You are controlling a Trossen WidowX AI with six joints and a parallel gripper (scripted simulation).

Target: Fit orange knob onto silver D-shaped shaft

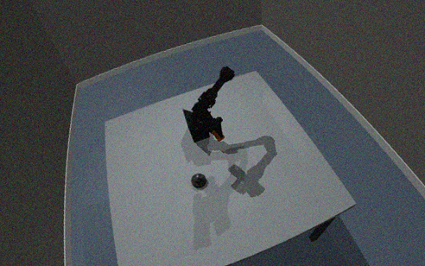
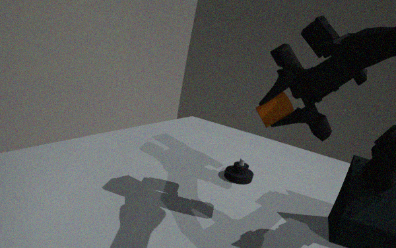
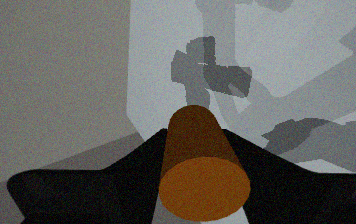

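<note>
My gripper (image 2: 275, 110) (image 1: 218, 134) (image 3: 193, 134) is shut on the orange knob (image 2: 274, 109) (image 1: 217, 135) (image 3: 202, 170). It holds the knob on its side, high above the table. In the wrist view the knob's round end face points at the camera and shows no hole. The round dark pedestal (image 2: 239, 174) (image 1: 198, 181) stands on the white table (image 2: 82, 165) (image 1: 162, 238), below and to the left of the knob in the exterior view. The short silver shaft (image 2: 241, 161) sticks up from its middle. The pedestal does not show in the wrist view.
The arm's dark base block (image 2: 363, 201) (image 1: 195, 124) stands at the table's right side in the exterior view. Arm shadows lie across the table. A blue floor with a raised rim (image 1: 338, 95) surrounds the table.
</note>
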